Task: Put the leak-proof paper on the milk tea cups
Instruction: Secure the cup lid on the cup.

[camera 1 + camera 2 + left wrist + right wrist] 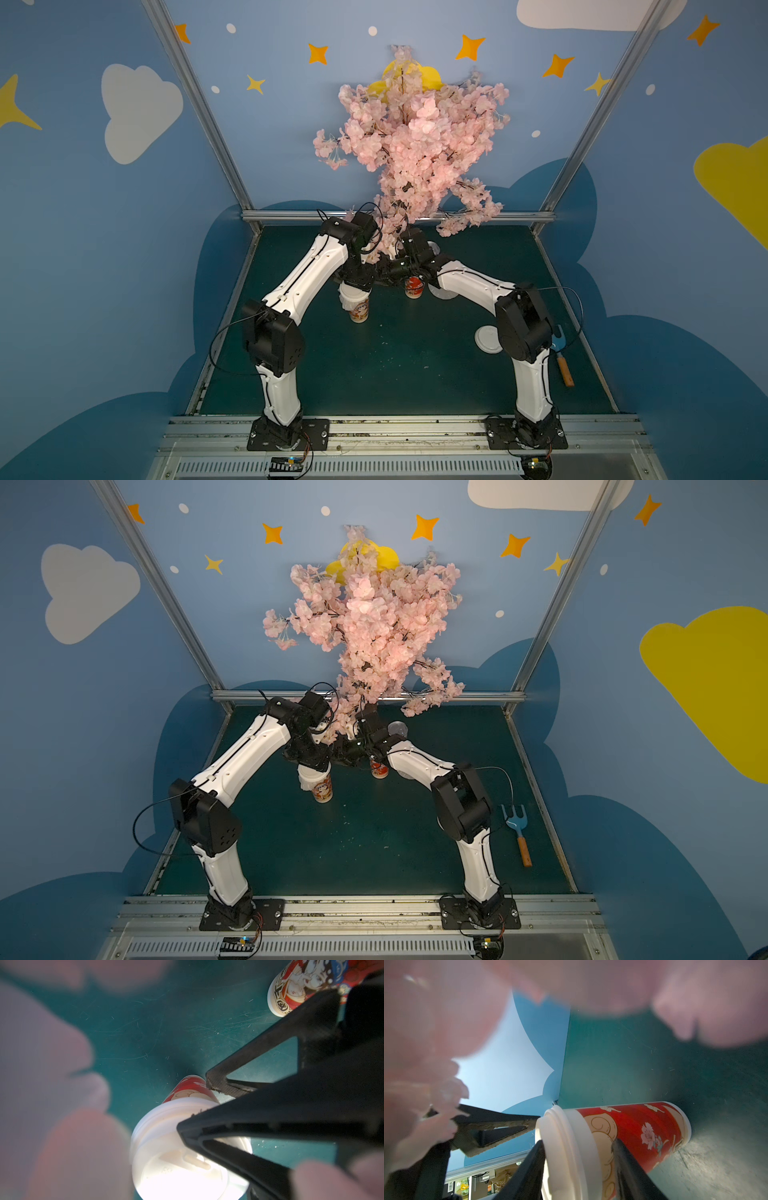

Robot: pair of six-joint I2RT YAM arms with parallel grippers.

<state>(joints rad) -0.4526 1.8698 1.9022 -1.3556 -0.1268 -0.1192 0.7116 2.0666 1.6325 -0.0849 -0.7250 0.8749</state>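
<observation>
Two lidded milk tea cups stand beneath a pink blossom tree (415, 141), both grippers at the front one.
In both top views we see the front cup (360, 311), farther from the tree, capped by a white lid (354, 294). The back cup (414, 287) stands nearer the tree, a pale disc (444, 294) just beside it; we cannot tell whether that is leak-proof paper. In the left wrist view the left gripper (193, 1104) spreads open over that lid. In the right wrist view the right gripper (539, 1131) has its jaws apart at the front cup's lid.

Left arm (307, 274) and right arm (469, 286) arch forward; left pincer (193, 1104) spread; right pincer (539, 1132) narrower.
</observation>
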